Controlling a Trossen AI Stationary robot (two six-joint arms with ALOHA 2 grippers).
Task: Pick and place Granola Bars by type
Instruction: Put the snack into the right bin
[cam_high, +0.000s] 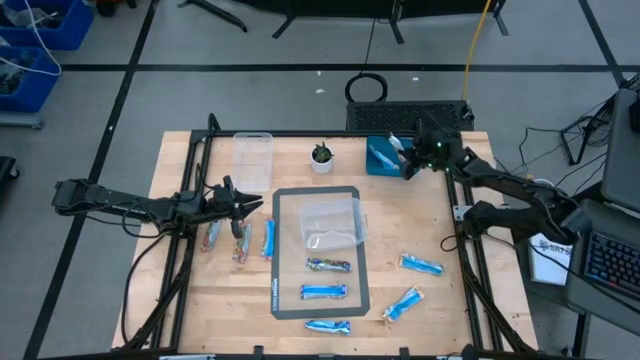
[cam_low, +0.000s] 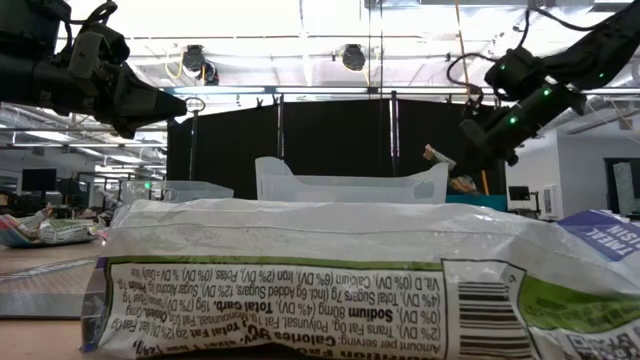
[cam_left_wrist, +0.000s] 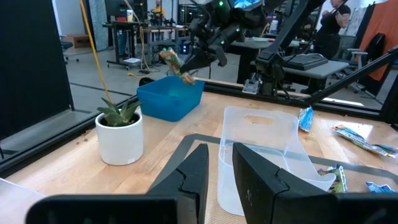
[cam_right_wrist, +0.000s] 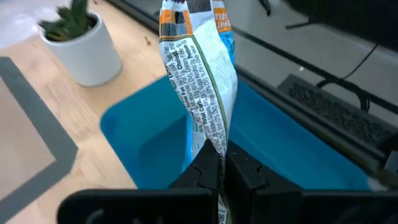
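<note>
**Right pincer holds a granola bar over the blue bin**

Bench (cam_high: 420, 215) of pale wood fills the middle of the overhead picture, with a dark arm at each side. At upper right, the right pincer (cam_high: 404, 160) hangs over the blue square bin (cam_high: 380, 155). Its fingers are clamped on a granola bar (cam_right_wrist: 199, 68) with a white and orange wrapper, which stands up from the fingertips above the bin's blue interior. Just left of the bin sits a small potted plant (cam_high: 321, 157) in a white pot.

At centre left, the left pincer (cam_high: 250, 203) hovers above the bench beside the grey mat (cam_high: 278, 270), its fingers slightly apart and holding nothing. A clear plastic tub (cam_high: 330, 222) rests on the upper half of the mat, and a second clear tub (cam_high: 252, 160) lies above the left pincer.

Three wrapped bars (cam_high: 240, 240) lie side by side just below the left pincer. Three more (cam_high: 325, 292) are stacked in a column on the lower part of the mat and just below it. Two others (cam_high: 420, 264) lie on bare wood at lower right.
</note>
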